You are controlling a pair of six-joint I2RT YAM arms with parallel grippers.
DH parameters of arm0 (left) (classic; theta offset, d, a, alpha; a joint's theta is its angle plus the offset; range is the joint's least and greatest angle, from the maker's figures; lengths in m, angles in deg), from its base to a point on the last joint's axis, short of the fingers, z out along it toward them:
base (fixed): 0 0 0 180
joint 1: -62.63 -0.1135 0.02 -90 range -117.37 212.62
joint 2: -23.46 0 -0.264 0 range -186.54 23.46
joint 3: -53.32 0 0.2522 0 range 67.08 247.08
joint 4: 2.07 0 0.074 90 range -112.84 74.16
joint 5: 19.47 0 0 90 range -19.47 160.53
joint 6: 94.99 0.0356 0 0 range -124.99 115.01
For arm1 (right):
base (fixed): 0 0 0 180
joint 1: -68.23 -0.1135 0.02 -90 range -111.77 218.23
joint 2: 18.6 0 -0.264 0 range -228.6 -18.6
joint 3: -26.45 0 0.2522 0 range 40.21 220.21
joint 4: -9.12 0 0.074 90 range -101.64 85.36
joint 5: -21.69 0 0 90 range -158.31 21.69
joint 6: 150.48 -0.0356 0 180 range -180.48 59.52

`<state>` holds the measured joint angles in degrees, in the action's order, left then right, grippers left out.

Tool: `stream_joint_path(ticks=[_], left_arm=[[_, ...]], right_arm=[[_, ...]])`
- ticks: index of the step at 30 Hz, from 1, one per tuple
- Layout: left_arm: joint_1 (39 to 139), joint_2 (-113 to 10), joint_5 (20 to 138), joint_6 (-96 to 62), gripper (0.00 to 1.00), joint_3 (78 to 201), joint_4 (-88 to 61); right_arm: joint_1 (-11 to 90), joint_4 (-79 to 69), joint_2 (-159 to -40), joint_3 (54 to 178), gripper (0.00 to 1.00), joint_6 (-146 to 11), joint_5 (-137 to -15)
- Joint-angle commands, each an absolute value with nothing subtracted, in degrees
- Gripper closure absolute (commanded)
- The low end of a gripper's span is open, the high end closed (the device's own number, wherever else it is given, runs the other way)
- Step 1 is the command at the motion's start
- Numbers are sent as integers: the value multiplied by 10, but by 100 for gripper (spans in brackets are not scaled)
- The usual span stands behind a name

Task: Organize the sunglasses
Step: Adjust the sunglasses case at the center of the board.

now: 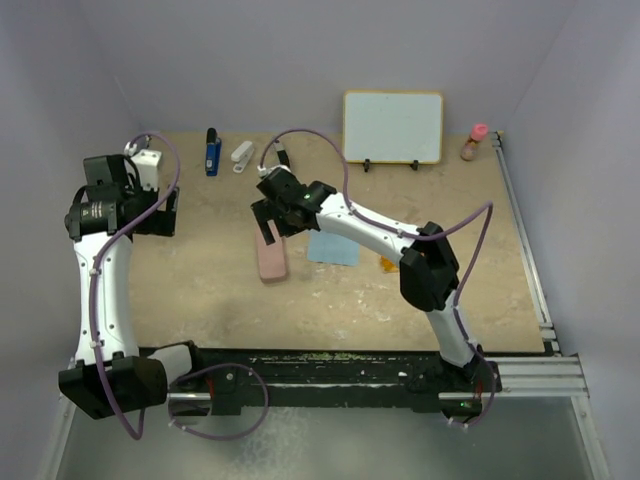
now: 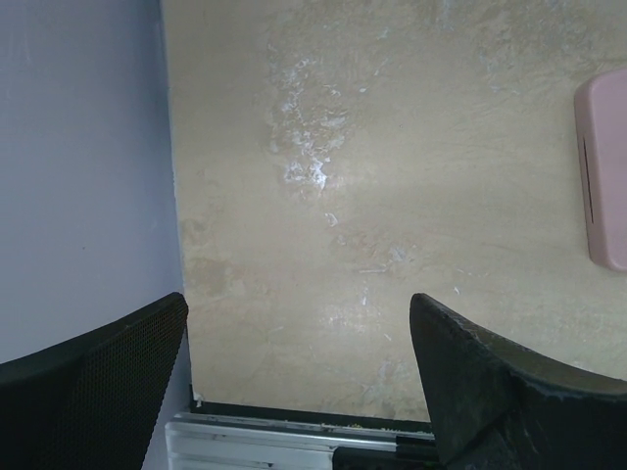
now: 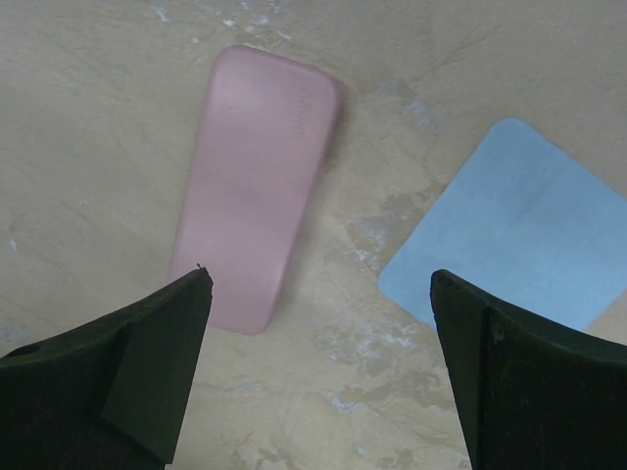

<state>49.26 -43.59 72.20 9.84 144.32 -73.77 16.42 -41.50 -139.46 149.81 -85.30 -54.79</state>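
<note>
Left jaws, right jaws wide apart.

Orange sunglasses (image 1: 386, 264) just rt of blue cloth (image 1: 332, 248), partly hidden.

Soft even overhead light, faint diffuse shadows under the white robot arms (image 1: 105, 290) on the beige mottled tabletop (image 1: 200, 290), white framed board (image 1: 393, 126) brightest, wrist views slightly soft, black gripper fingers (image 3: 98, 382) dark, unfocused.

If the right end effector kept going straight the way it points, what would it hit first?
The right end effector would probably meet bare table between the pink case and the blue cloth; the case lies closer to that line. Depth is unclear.
</note>
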Motion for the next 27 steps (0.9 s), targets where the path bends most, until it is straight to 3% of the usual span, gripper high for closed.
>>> stream_joint_path(ticks=[1, 17, 27], left_arm=[[491, -422, 706, 110, 2, 1434, -722], [492, -396, 698, 114, 2, 1405, -724], [491, -375, 705, 117, 2, 1408, -744]], right_arm=[[138, -446, -1419, 1557, 3, -857, -523], [117, -449, -1497, 1597, 0, -885, -522], [111, -356, -1443, 1474, 1, -917, -625]])
